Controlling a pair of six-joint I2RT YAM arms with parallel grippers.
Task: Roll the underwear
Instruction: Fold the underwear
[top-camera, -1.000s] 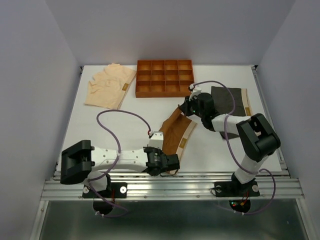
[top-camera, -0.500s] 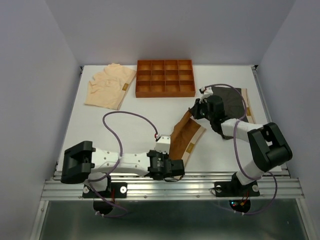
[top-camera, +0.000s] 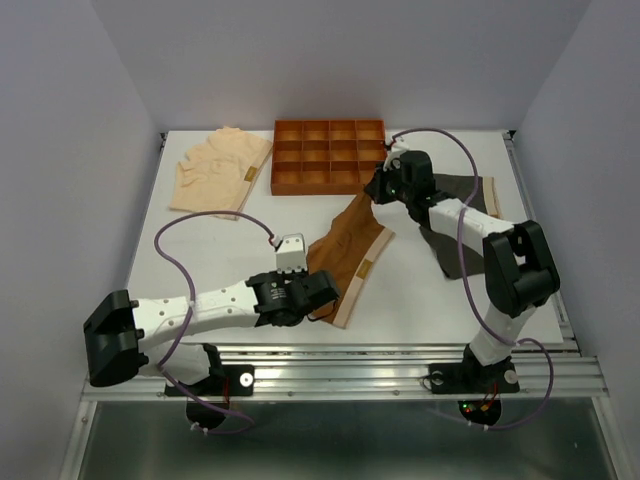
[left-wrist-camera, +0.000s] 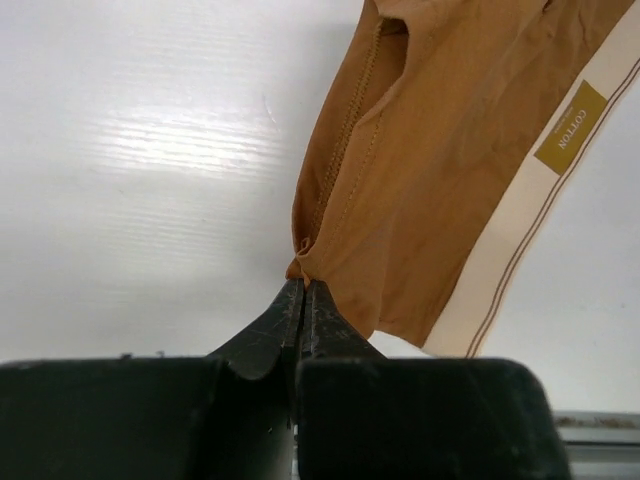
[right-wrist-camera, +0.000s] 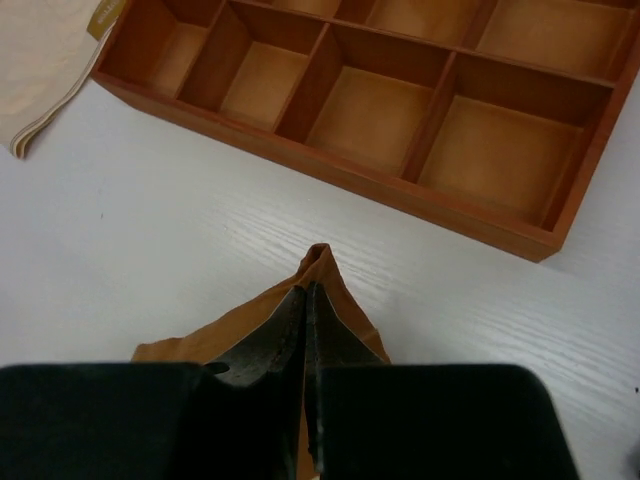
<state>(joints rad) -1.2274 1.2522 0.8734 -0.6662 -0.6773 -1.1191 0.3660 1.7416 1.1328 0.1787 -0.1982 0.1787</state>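
**Both grippers pinch opposite ends of the rust-brown briefs, pulling them out straight before any roll is started.**

The pale peach briefs (top-camera: 218, 172) lie untouched at the table's far left. The left gripper (left-wrist-camera: 303, 292) is clenched on the near corner of the rust-brown briefs (top-camera: 350, 255), which stretch diagonally across mid-table. The right gripper (right-wrist-camera: 306, 292) is clamped on their far tip, just in front of the compartment tray (top-camera: 330, 155). The dark grey briefs (top-camera: 455, 200) lie to the right, under the right arm. This looks like the straightening step. The next move likely calls for laying the fabric flat without slack, then taking a fresh grip on one end to turn it over itself. A tan label (left-wrist-camera: 570, 128) on the cream waistband reads "COTTON". The peach pair's label is too small to read.
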